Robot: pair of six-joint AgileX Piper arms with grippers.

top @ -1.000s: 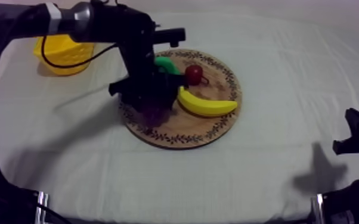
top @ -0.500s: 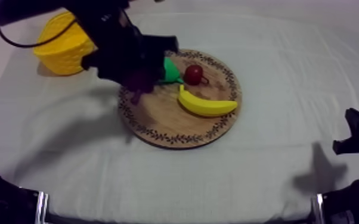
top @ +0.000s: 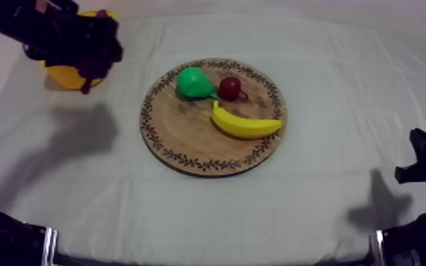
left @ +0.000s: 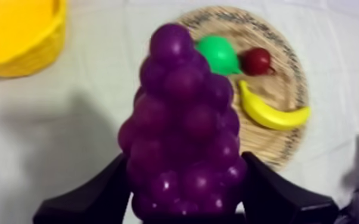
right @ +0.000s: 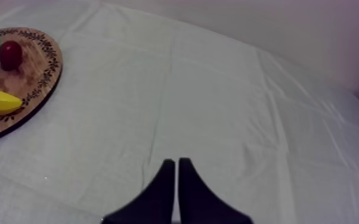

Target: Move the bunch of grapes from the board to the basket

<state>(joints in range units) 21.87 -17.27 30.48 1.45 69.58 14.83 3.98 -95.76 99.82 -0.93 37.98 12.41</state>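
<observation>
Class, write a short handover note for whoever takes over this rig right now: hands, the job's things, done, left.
Left hand: shut on the bunch of grapes, held in the air near the yellow basket.
Right hand: shut on nothing, held well above the cloth.
Wooden board holds pear, small red fruit, banana.
Done: grapes off the board.
Left: bring them over the basket and release.

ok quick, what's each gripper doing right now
Left gripper: shut on the bunch of grapes, near the yellow basket.
Right gripper: shut, holding nothing.
</observation>
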